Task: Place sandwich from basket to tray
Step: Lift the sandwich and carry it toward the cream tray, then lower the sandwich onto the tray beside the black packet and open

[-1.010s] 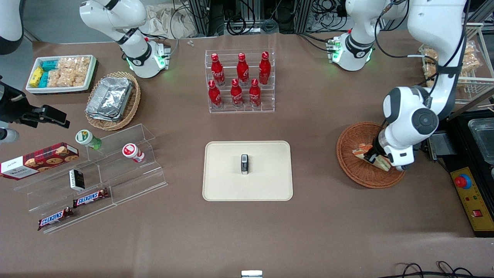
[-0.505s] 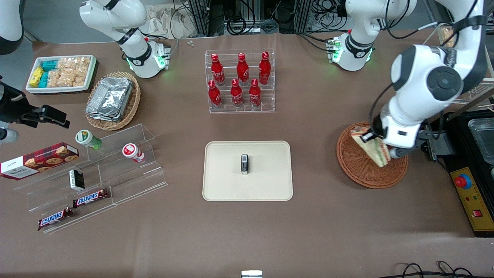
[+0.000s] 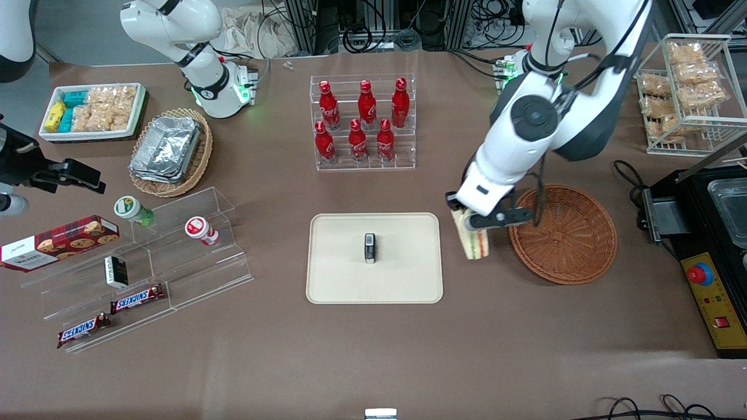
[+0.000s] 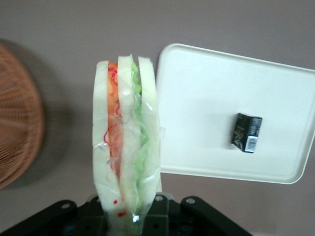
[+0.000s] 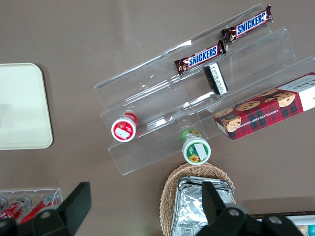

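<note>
I have the sandwich (image 3: 473,240) clenched in the pincer (image 3: 474,228), hanging point-down in the air between the basket (image 3: 563,233) and the tray (image 3: 374,258), clear of both rims. A small dark packet (image 3: 369,247) sits mid-tray, so I judge that the bare area near it is the safer drop zone.

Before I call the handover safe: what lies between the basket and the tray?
In the front view, the claw, shut on the sandwich, hangs between the basket and the tray.
</note>
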Available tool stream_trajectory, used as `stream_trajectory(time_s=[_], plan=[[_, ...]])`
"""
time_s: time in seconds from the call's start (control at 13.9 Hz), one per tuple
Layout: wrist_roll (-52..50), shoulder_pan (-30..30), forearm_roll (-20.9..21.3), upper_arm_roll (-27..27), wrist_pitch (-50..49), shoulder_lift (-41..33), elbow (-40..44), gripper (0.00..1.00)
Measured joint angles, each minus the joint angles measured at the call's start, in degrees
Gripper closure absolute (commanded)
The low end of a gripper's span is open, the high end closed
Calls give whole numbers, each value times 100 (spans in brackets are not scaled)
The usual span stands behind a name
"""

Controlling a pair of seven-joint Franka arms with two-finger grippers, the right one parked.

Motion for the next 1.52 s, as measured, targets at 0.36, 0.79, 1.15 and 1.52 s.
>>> stream_trajectory(time_s=[0.36, 0.79, 1.15, 1.52], plan=[[-230, 14, 900, -445, 977, 1288, 189, 100], [-1525, 10, 2941, -811, 1164, 2390, 470, 98], [-1517, 17, 2997, -838, 1349, 2566, 537, 0], [-1755, 19, 2885, -930, 1439, 2129, 753, 0]])
